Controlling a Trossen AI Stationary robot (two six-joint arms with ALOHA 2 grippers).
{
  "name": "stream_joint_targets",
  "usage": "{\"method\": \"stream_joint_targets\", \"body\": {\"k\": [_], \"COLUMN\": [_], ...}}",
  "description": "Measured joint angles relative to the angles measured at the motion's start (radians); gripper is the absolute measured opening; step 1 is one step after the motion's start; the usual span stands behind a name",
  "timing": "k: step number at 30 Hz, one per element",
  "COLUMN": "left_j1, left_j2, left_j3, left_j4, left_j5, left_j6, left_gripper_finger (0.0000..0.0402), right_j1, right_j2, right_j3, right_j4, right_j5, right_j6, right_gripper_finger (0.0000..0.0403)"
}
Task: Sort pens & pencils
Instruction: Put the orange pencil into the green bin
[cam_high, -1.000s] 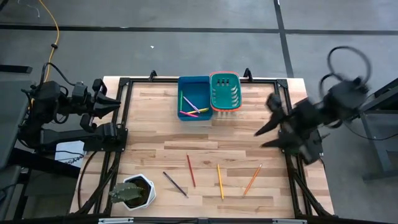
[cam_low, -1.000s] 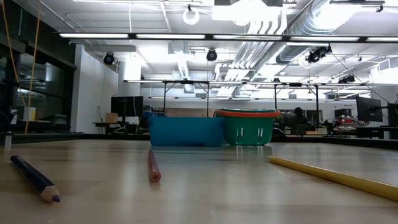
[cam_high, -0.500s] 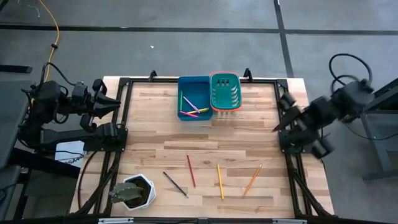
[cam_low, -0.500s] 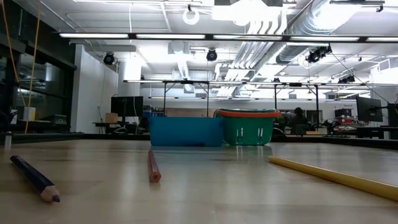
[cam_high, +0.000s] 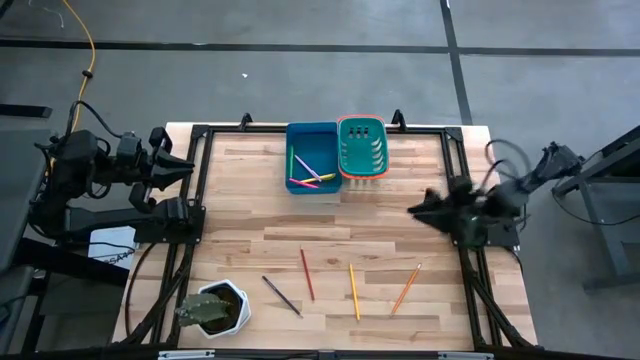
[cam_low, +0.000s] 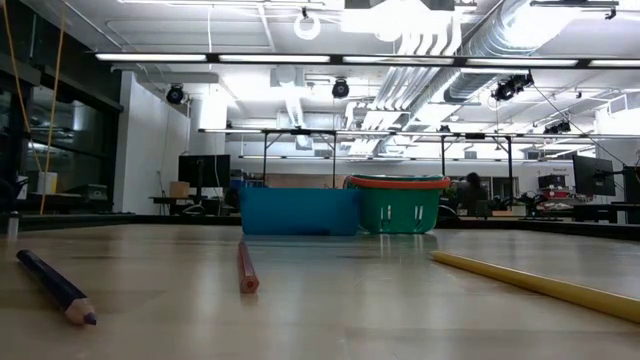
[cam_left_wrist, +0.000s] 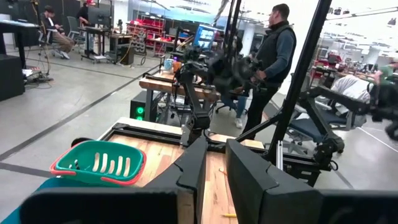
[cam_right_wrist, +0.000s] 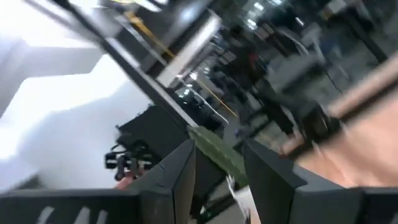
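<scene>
Four pencils lie flat on the wooden table near its front: a dark purple one (cam_high: 281, 295), a red one (cam_high: 307, 274), a yellow one (cam_high: 354, 291) and an orange one (cam_high: 406, 288). The low view shows the purple pencil (cam_low: 55, 285), the red pencil (cam_low: 246, 268) and the yellow pencil (cam_low: 540, 285). Several more pencils lie in the blue bin (cam_high: 312, 158). My right gripper (cam_high: 418, 211) is open and empty over the table's right part, far side of the orange pencil. My left gripper (cam_high: 190, 163) is open and empty at the left edge.
A teal basket with an orange rim (cam_high: 362, 147) stands right of the blue bin at the far edge; it also shows in the left wrist view (cam_left_wrist: 96, 163). A potted plant (cam_high: 213, 308) stands at the front left. A black frame (cam_high: 200, 200) borders the table. A person (cam_left_wrist: 273, 56) stands beyond the table.
My right arm has drawn back toward the table's right edge, then reached out again lower over the table toward the left. The pencils have stayed where they were.
</scene>
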Motion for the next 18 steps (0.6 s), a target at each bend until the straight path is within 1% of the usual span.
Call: {"method": "stream_joint_targets", "body": {"k": [4,7,13,18], "left_j1": [0.000,0.000,0.000,0.000], "left_j2": [0.000,0.000,0.000,0.000], "left_j3": [0.000,0.000,0.000,0.000], "left_j4": [-0.001,-0.006,-0.023,-0.073], "left_j5": [0.000,0.000,0.000,0.000], "left_j6": [0.009,0.020,0.027,0.027], "left_gripper_finger": [0.0051,0.0051,0.0051,0.0051], "right_j1": [0.000,0.001,0.001,0.001], "right_j2": [0.065,0.144,0.304,0.402], "right_j3": [-0.121,-0.170,-0.177,-0.177], "right_j4": [0.022,0.024,0.031,0.029], "right_j5": [0.028,0.032,0.033,0.012], "right_j6": [0.240,0.418,0.604,0.744], "right_gripper_finger": [0.0128,0.0128,0.0128,0.0128]}}
